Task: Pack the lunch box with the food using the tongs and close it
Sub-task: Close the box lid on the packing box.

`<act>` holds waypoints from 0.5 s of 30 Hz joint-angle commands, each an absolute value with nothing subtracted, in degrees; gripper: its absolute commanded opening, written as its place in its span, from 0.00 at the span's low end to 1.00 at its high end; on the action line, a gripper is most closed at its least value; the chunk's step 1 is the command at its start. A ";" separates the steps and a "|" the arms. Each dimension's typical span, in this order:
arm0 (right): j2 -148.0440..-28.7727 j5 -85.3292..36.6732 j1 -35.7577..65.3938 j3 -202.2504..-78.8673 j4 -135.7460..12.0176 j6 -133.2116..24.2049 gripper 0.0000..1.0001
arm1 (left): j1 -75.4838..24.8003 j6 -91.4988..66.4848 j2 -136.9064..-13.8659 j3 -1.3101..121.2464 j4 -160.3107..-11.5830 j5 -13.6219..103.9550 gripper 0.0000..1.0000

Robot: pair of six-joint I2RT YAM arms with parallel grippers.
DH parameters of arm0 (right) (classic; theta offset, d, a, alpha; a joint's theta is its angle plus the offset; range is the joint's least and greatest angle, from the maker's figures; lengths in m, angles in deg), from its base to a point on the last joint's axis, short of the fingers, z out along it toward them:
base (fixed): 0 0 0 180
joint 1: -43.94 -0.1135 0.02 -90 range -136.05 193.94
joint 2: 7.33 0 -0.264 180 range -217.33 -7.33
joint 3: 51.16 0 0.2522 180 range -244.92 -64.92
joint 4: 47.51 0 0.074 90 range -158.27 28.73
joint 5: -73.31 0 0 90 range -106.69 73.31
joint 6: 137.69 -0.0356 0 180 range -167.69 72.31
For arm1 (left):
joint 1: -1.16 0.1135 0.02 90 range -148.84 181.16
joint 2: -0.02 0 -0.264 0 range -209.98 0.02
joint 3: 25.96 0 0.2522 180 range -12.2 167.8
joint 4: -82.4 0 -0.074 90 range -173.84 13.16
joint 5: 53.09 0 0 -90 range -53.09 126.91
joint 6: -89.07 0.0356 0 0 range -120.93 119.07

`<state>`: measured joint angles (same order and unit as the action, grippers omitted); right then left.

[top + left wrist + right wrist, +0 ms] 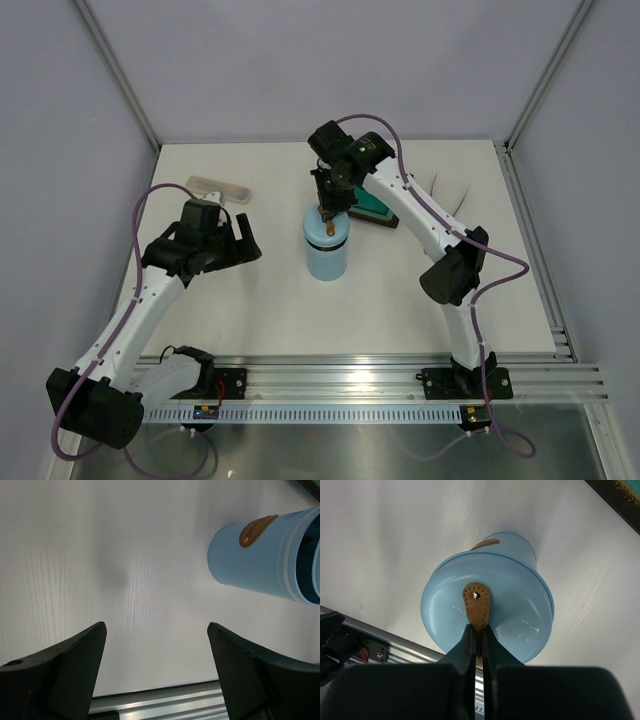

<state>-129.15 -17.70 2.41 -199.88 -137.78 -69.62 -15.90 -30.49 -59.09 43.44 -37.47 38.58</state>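
Note:
The light blue lunch box (326, 255) stands upright mid-table. Its round blue lid (520, 615) hangs right over its mouth, held by the brown strap (477, 602), on which my right gripper (478, 627) is shut from above. In the left wrist view the lunch box (255, 565) shows a dark gap between body and lid. My left gripper (243, 240) is open and holds nothing, a little left of the box; between its fingers (156, 627) is bare table. Slim silvery tongs (455, 192) lie far right. The food is out of view.
The square teal plate (377, 211) with a dark rim lies just behind the lunch box, partly under my right arm. A pale flat object (221, 187) lies at the back left. The aluminium rail (330, 375) runs along the near edge.

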 commanded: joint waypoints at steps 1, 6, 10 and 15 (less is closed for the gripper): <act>-124.84 -18.18 1.93 -199.40 -138.26 -69.66 0.00 | -15.54 -30.46 -59.39 42.82 -40.25 39.63 0.86; -125.01 -19.32 1.93 -196.59 -137.21 -69.49 0.00 | -15.63 -30.46 -59.39 42.82 -40.16 39.63 0.86; -125.10 -19.41 1.93 -195.71 -136.94 -69.05 0.00 | -15.54 -30.55 -59.74 42.64 -40.34 39.72 0.86; -126.07 -20.38 1.93 -195.44 -136.50 -68.70 0.00 | -15.63 -30.72 -60.18 42.47 -40.60 40.07 0.86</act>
